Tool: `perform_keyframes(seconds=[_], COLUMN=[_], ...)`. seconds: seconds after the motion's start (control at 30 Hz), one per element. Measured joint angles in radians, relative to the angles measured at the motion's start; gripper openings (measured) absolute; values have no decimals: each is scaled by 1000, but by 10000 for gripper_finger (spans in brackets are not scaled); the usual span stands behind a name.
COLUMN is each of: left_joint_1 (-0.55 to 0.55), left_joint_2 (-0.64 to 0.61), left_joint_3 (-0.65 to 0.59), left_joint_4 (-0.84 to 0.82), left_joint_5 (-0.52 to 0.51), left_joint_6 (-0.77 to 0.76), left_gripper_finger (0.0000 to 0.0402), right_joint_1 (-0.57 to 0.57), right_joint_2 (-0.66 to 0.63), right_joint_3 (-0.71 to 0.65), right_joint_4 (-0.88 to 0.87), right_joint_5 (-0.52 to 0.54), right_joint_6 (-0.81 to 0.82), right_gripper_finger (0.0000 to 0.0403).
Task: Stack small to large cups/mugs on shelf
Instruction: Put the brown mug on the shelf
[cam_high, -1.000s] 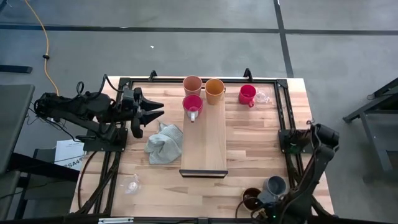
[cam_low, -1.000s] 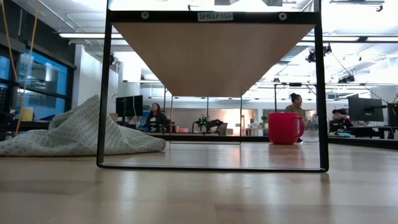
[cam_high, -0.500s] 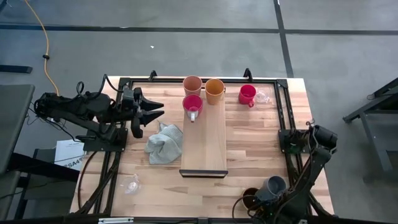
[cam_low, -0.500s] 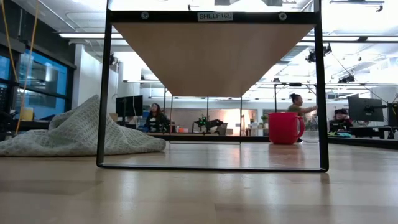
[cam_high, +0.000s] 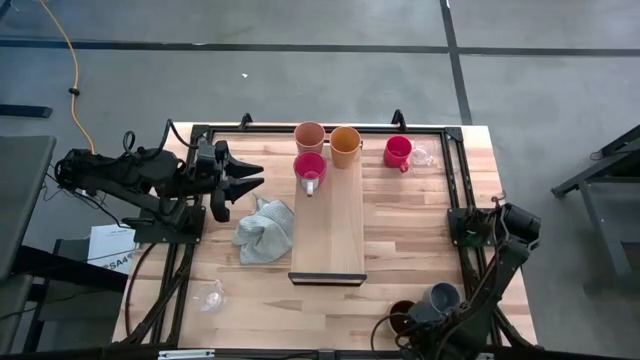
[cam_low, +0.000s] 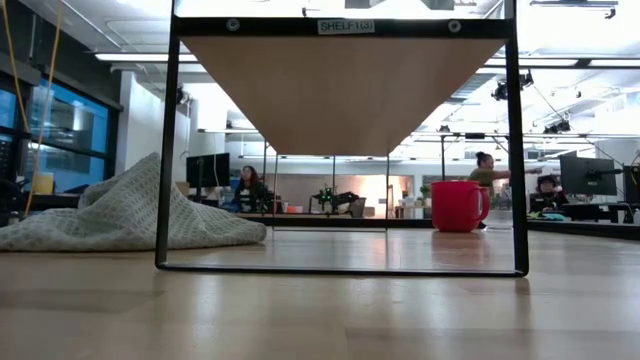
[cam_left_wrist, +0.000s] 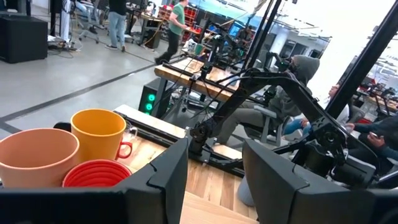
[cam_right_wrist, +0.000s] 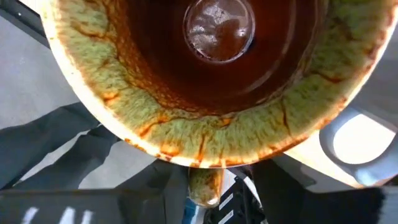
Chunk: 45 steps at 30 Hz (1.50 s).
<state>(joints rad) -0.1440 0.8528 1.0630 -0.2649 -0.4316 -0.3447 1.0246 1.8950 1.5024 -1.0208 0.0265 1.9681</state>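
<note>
Hanging at the lower right of the high view, the right gripper (cam_high: 420, 325) is pressing close over a brown glazed mug (cam_right_wrist: 205, 74) beside a blue-grey cup (cam_high: 441, 297); whether it is gripping the mug I cannot tell. Sitting at the far end of the long light-wood shelf (cam_high: 328, 240) are a peach cup (cam_high: 309, 136), an orange mug (cam_high: 345, 145) and a pink cup (cam_high: 309, 168). Waiting at centre left, the left gripper (cam_high: 250, 176) is standing partly open, holding nothing

The near half of the shelf (cam_high: 327, 235) lies bare for me; three cups (cam_high: 310, 166) crowd its far end, a grey cloth (cam_high: 263, 230) just beside it.
</note>
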Motion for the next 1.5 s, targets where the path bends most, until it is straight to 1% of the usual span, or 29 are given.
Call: perform_keyframes(seconds=[0.07, 0.13, 0.2, 0.3, 0.33, 0.47, 0.57, 0.67, 0.83, 0.9, 0.97, 1.1, 1.17, 1.27, 1.33, 1.4, 1.47, 1.5], left_joint_1=[0, 0, 0, 0, 0, 0, 0, 0, 0, 0, 0, 0, 0, 0, 0, 0, 0, 0], left_joint_2=[0, 0, 0, 0, 0, 0, 0, 0, 0, 0, 0, 0, 0, 0, 0, 0, 0, 0], left_joint_3=[0, 0, 0, 0, 0, 0, 0, 0, 0, 0, 0, 0, 0, 2, 9, 17, 27, 34], left_joint_4=[0, 0, 0, 0, 0, 0, 0, 0, 0, 0, 0, 1, 0, 0, 1, 0, -1, -6], left_joint_5=[0, 0, 0, 0, 0, 0, 0, 0, 0, 0, 0, 0, 0, 0, 0, 1, 1, 1], left_joint_6=[1, 3, 3, 3, 3, 3, 3, 3, 3, 3, 3, 3, 3, 3, 3, 10, 23, 25], left_gripper_finger=[140, 140, 140, 140, 140, 140, 140, 140, 140, 140, 140, 140, 140, 140, 140, 140, 140, 140], right_joint_1=[-3, -6, -10, -14, -15, -17, -17, -16, -36, -62, -105, -209, -251, -316, -380, -452, -531, -570], right_joint_2=[0, 0, 0, -1, -2, 0, 0, 0, -1, -2, -2, -2, -2, -28, -48, -72, -87, -99], right_joint_3=[0, 0, 0, 0, 0, 33, 116, 216, 413, 480, 535, 632, 693, 740, 744, 715, 683, 663], right_joint_4=[-10, -25, -32, -24, -23, -61, -136, -190, -151, -183, -262, -482, -552, -540, -538, -554, -555, -549], right_joint_5=[-1, -2, -10, -16, -17, -22, -25, -15, -7, 4, 49, 181, 244, 278, 280, 305, 329, 319], right_joint_6=[-5, -5, -10, -11, -15, -33, -94, -215, -460, -549, -624, -747, -811, -948, -980, -1017, -1014, -1006], right_gripper_finger=[152, 135, 103, 36, 24, 29, 22, 22, 22, 22, 22, 22, 22, 22, 22, 22, 22, 22])
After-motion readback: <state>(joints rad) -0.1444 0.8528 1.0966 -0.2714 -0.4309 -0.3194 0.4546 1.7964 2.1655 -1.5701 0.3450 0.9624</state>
